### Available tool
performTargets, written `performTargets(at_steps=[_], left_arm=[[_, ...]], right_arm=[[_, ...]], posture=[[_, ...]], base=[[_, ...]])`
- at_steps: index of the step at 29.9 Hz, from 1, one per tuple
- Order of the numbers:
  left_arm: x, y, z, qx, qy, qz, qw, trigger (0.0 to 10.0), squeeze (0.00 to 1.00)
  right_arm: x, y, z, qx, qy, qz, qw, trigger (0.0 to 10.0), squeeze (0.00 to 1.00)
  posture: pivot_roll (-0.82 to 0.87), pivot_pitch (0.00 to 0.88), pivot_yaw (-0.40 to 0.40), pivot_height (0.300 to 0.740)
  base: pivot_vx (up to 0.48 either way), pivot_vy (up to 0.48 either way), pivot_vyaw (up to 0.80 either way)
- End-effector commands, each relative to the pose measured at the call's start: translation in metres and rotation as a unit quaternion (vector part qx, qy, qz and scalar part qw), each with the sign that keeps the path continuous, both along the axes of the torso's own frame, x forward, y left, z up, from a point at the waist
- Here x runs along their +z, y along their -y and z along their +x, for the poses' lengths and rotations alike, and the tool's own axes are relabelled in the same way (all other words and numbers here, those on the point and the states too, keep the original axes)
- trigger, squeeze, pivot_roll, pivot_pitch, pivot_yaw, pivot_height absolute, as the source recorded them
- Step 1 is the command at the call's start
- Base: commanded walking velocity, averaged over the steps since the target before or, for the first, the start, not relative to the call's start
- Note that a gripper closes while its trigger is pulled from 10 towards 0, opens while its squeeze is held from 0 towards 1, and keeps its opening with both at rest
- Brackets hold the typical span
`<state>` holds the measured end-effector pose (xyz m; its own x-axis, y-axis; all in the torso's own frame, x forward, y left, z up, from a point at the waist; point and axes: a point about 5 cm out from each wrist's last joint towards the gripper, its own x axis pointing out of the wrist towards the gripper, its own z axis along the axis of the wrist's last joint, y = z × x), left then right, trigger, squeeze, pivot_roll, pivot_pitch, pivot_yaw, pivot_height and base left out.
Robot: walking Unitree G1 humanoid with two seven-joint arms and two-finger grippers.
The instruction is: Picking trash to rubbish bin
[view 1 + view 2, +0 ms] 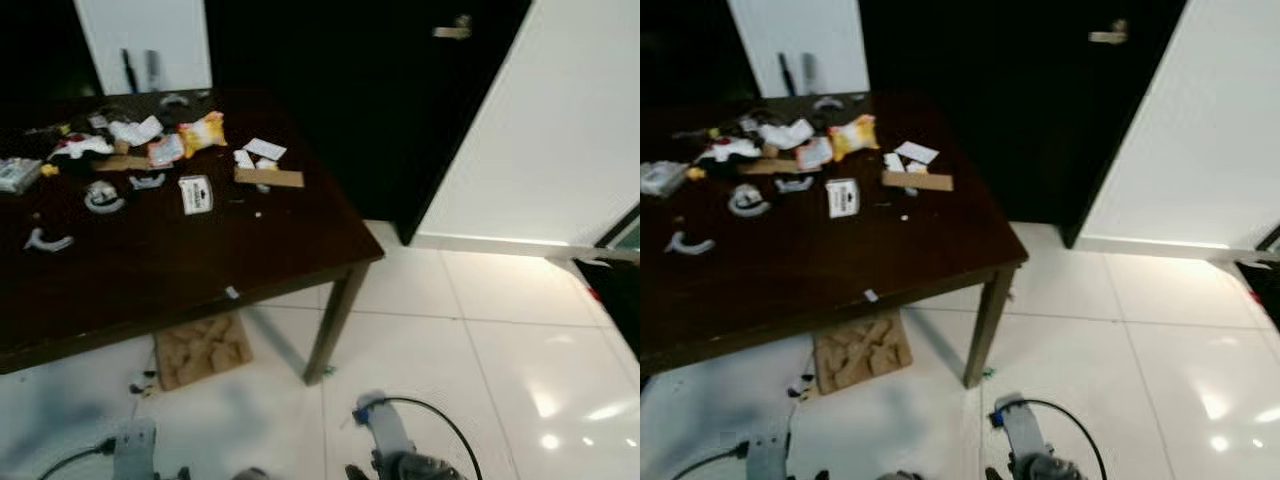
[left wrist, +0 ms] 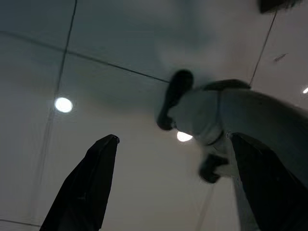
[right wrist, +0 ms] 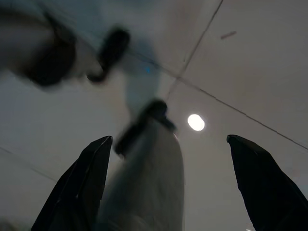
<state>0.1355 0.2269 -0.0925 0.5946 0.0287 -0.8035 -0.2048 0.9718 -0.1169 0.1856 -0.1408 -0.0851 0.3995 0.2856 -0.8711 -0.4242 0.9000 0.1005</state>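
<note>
You are looking down at a dark wooden desk (image 1: 200, 260) that fills the left of the head views, its near right corner and one leg (image 1: 332, 320) standing on a glossy white tiled floor (image 1: 480, 350). Right of that corner the floor runs wide and bare toward a white wall (image 1: 540, 130) and a dark door (image 1: 400, 90) with a metal handle (image 1: 452, 30). The trash sits on the far left part of the desk, well back from the near edge: a yellow snack packet (image 1: 203, 130), crumpled white paper (image 1: 135, 130), a small white card with dark print (image 1: 196, 193), curved grey pieces, and white scraps (image 1: 262, 150). A brown cardboard strip (image 1: 268, 178) lies flat, its long axis running roughly left to right across the desk and dipping slightly toward you on the right. A tiny white scrap (image 1: 231, 292) rests just at the near edge. Under the desk, a flat piece of cardboard (image 1: 203, 350) lies on the floor beside the leg. Both arms hang low. In each wrist view the left tool (image 2: 171, 185) and the right tool (image 3: 168, 185) point down at the tiles with fingers spread wide, holding nothing, and a blurred part of the robot's body shows beyond them.
</note>
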Motion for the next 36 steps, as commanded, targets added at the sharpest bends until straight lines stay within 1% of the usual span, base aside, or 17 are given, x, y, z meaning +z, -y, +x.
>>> performTargets(at_steps=[1,2,5,7,12,16,19,20,24,26,28,29,31,32,34,35,36], left_arm=[[-0.005,0.002,-0.011,0.012,-0.017,-0.01,1.0,10.0,0.0],[-0.005,0.002,-0.011,0.012,-0.017,-0.01,1.0,10.0,0.0],[-0.009,0.004,-0.026,0.029,-0.028,-0.013,0.999,10.0,0.0],[-0.011,0.005,-0.032,0.043,-0.031,-0.015,0.998,10.0,0.0],[-0.011,0.006,-0.033,0.054,-0.03,-0.016,0.998,10.0,0.0],[-0.011,0.007,-0.031,0.033,-0.033,-0.004,0.999,10.0,0.0],[-0.011,0.009,-0.03,0.019,-0.035,-0.001,0.999,10.0,0.0],[-0.011,0.008,-0.03,0.019,-0.035,0.0,0.999,10.0,0.0],[-0.011,0.008,-0.03,0.019,-0.035,0.003,0.999,10.0,0.0],[-0.011,0.008,-0.03,0.017,-0.035,0.004,0.999,10.0,0.0],[-0.011,0.008,-0.029,0.014,-0.036,0.004,0.999,10.0,0.0],[-0.011,0.008,-0.029,0.013,-0.037,0.004,0.999,10.0,0.0],[-0.011,0.009,-0.028,0.011,-0.036,0.004,0.999,10.0,0.0],[-0.011,0.01,-0.028,0.009,-0.034,0.001,0.999,10.0,0.0],[-0.011,0.011,-0.027,0.007,-0.033,-0.007,0.999,10.0,0.0],[-0.011,0.012,-0.027,0.007,-0.032,-0.012,0.999,10.0,0.0],[-0.011,0.012,-0.027,0.007,-0.032,-0.012,0.999,10.0,0.0]], right_arm=[[0.002,-0.003,0.004,0.011,0.008,0.0,1.0,10.0,0.0],[0.002,-0.003,0.004,0.011,0.008,0.0,1.0,10.0,0.0],[0.001,0.0,0.001,0.01,0.005,-0.004,1.0,10.0,0.0],[-0.001,0.001,-0.002,0.012,0.0,-0.009,1.0,10.0,0.0],[-0.004,0.003,-0.009,0.03,-0.008,-0.02,0.999,10.0,0.0],[-0.005,0.005,-0.012,0.03,-0.009,-0.023,0.999,10.0,0.0],[-0.004,0.004,-0.009,0.011,0.0,-0.007,1.0,10.0,0.0],[-0.001,0.003,-0.004,-0.008,0.009,0.01,1.0,10.0,0.0],[0.004,0.003,0.006,-0.018,0.028,0.017,0.999,10.0,0.0],[0.011,0.0,0.019,-0.057,0.04,0.059,0.996,10.0,0.0],[0.027,-0.003,0.043,-0.095,0.065,0.135,0.984,10.0,0.0],[0.031,-0.004,0.049,-0.1,0.071,0.152,0.981,10.0,0.0],[0.04,-0.007,0.058,-0.088,0.083,0.192,0.974,10.0,0.0],[0.047,-0.01,0.064,-0.061,0.089,0.223,0.969,10.0,0.0],[0.058,-0.014,0.072,-0.01,0.096,0.263,0.96,10.0,0.0],[0.061,-0.016,0.073,0.009,0.096,0.276,0.956,10.0,0.0],[0.061,-0.016,0.073,0.009,0.096,0.276,0.956,10.0,0.0]], posture=[[0.34,0.118,-0.104,0.74],[0.34,0.118,-0.104,0.74],[0.35,0.119,-0.105,0.74],[0.35,0.122,-0.11,0.74],[0.36,0.127,-0.12,0.74],[0.35,0.123,-0.117,0.74],[0.35,0.122,-0.116,0.74],[0.35,0.12,-0.115,0.74],[0.35,0.12,-0.115,0.74],[0.35,0.12,-0.115,0.74],[0.33,0.123,-0.109,0.74],[0.33,0.123,-0.109,0.74],[0.33,0.125,-0.109,0.74],[0.32,0.126,-0.11,0.74],[0.31,0.126,-0.112,0.74],[0.31,0.126,-0.112,0.74],[0.31,0.126,-0.112,0.74]], base=[[0.0,0.0,0.76],[0.0,0.0,0.76],[0.0,0.0,0.76],[0.0,0.0,0.76],[0.0,0.0,0.76],[0.0,0.0,0.76],[0.0,0.0,0.75],[0.0,0.0,0.0],[0.0,0.0,0.0],[0.0,0.0,0.0],[0.0,0.0,0.0],[0.0,0.0,0.0],[0.0,0.0,0.0],[0.0,0.0,0.0],[0.0,-0.206,0.0],[0.0,-0.472,0.0],[0.0,-0.472,0.0]])
